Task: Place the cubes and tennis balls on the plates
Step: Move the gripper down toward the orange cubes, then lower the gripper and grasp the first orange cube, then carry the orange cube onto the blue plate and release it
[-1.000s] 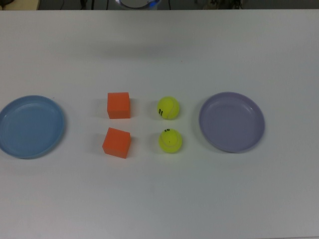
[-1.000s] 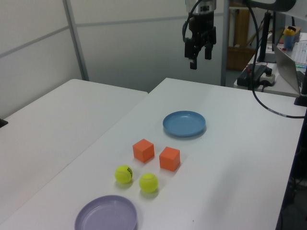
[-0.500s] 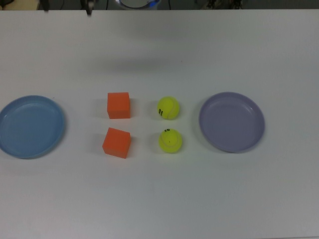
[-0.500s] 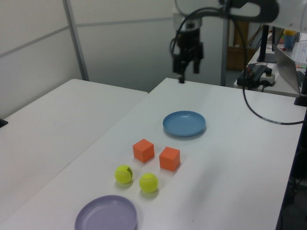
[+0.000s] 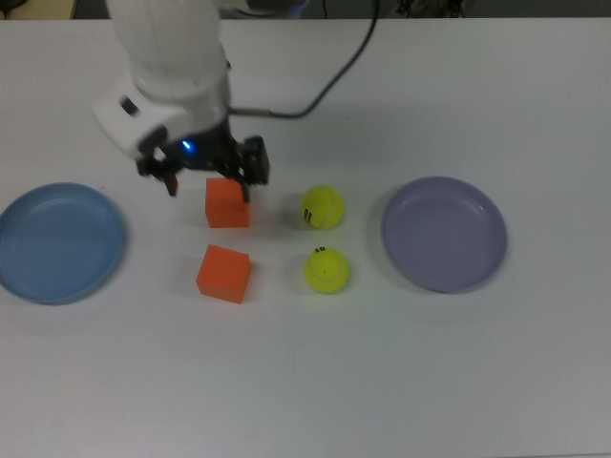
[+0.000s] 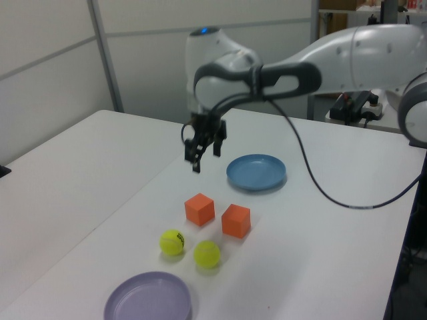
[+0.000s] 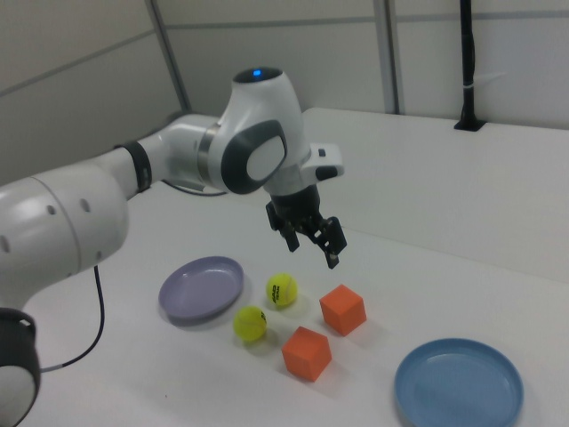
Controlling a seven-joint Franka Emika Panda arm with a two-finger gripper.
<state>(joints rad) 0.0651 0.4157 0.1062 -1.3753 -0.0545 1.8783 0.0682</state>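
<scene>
Claw fingers stood spread apart and held nothing, hanging in the air above the white bench at the end of the white arm. In the top view the claw sat over the upper of the two orange cubes, with one dark finger at each side of it; the left view and the right view showed it well above that cube, not touching. The other cube lay just below the first in the top view, turned a little askew. To the top view's right of the cubes lay the two tennis balls, one level with the upper cube and one level with the lower, each showing small black marks. All four things rested on the bare bench, near one another but apart. The light blue plate lay at the top view's left edge, and the lavender plate lay to the top view's right of the balls; both held nothing. In the left view the blue plate lay beyond the cubes and the lavender plate lay nearest the camera. A black cable ran from the arm across the bench.
</scene>
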